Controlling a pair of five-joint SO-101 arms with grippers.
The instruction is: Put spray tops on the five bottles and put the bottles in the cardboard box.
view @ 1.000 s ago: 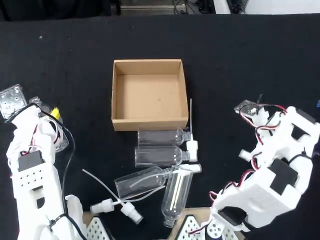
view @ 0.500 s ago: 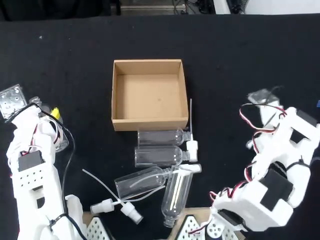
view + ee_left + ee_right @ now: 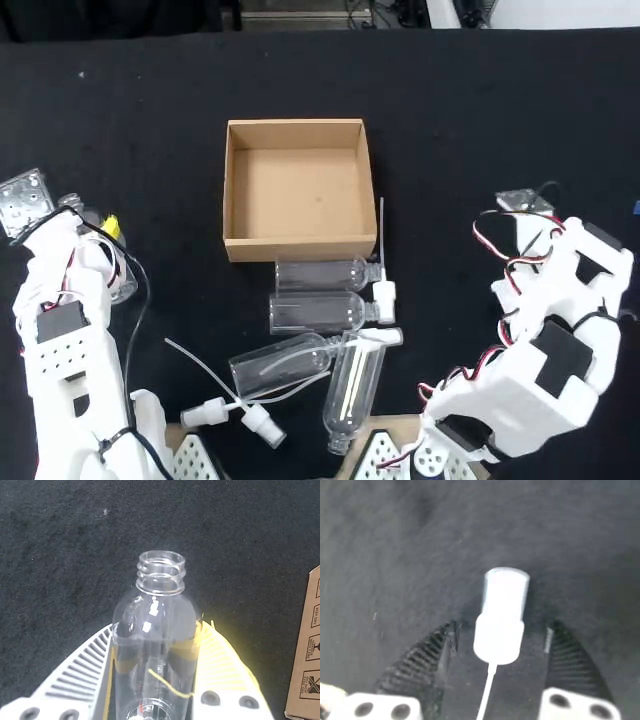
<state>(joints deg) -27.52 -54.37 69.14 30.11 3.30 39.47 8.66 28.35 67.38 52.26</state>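
Four clear bottles (image 3: 318,312) lie on black cloth (image 3: 480,110) at the box's (image 3: 233,190) six o'clock. Left gripper (image 3: 156,627) pinches an uncapped fifth bottle (image 3: 159,600); right gripper (image 3: 500,630) gapes around a white top (image 3: 502,612).

even, fairly bright light falls from overhead on the black bench (image 3: 480,120), which soaks it up and shows almost no cast shadows. the cardboard box (image 3: 300,247) is lit flat, with a slightly darker band along its near inner wall. small white glints sit on the clear bottle (image 3: 155,630) (on its shoulder and neck rim), and the white spray top (image 3: 501,617) glows pale against a dimmer, greyer stretch of bench.
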